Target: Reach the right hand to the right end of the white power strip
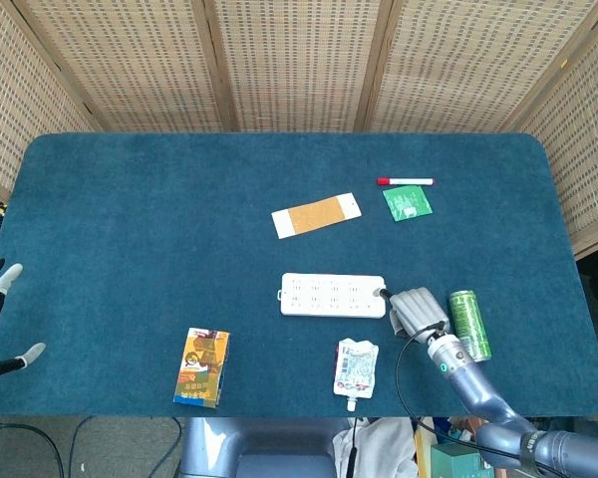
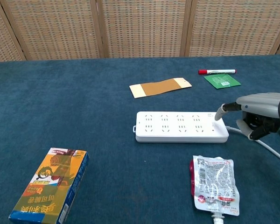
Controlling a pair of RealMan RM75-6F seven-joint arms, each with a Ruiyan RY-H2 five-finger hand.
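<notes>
1. Here, the right hand [image 2: 254, 112] hovers at the right end of the strip [image 2: 181, 126], near the table's [image 1: 130, 219] middle; pushing further could shove the strip or snag its cable [image 2: 270, 150].
2. Its fingers are loosely spread, holding nothing; one fingertip [image 2: 220, 112] seems just at the strip's corner, contact uncertain.

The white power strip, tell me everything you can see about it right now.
The white power strip is a long, flat, glossy plastic bar lying level on the blue table cloth, near the table's middle. Its top carries two rows of sockets. A small tab juts from its left end; a pale cable leaves its right end. The right hand is at that right end, one fingertip over the top corner; actual contact is unclear.
</notes>
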